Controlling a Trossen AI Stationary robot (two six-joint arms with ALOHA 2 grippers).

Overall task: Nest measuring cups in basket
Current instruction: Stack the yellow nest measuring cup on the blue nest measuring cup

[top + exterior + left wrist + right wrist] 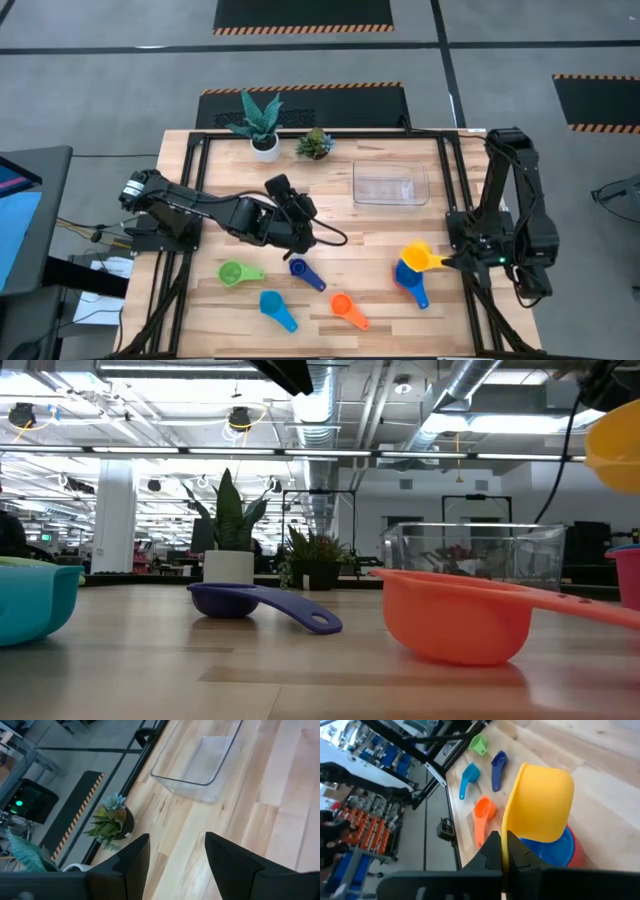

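Yellow is the colour of the measuring cup [542,802] that the right gripper [502,851] holds. The two dark fingers pinch the cup's flat handle, and the cup is up in the air, off the table. Right under it sits a blue cup [555,847] inside a red cup [574,851]. These two are already nested together on the wooden table [380,230], near the right side.

The left gripper [175,857] is over the middle of the table. Its fingers are apart and nothing is between them. It hangs high above the table, farther back than the dark blue cup [305,272].

Four cups lie loose on the table. The green cup [236,272] is on the left. The dark blue cup is just beside it, toward the middle. The light blue cup [276,308] is nearer the front edge. The orange cup [347,309] is next to it, farther to the right. None of them touch each other.

The clear basket [391,183] stands at the back of the table, toward the right. No cup is inside it. It is well apart from all the cups.

A tall leafy plant in a white pot [263,125] stands at the back edge. A small bushy plant in a dark pot [315,144] is just beside it.
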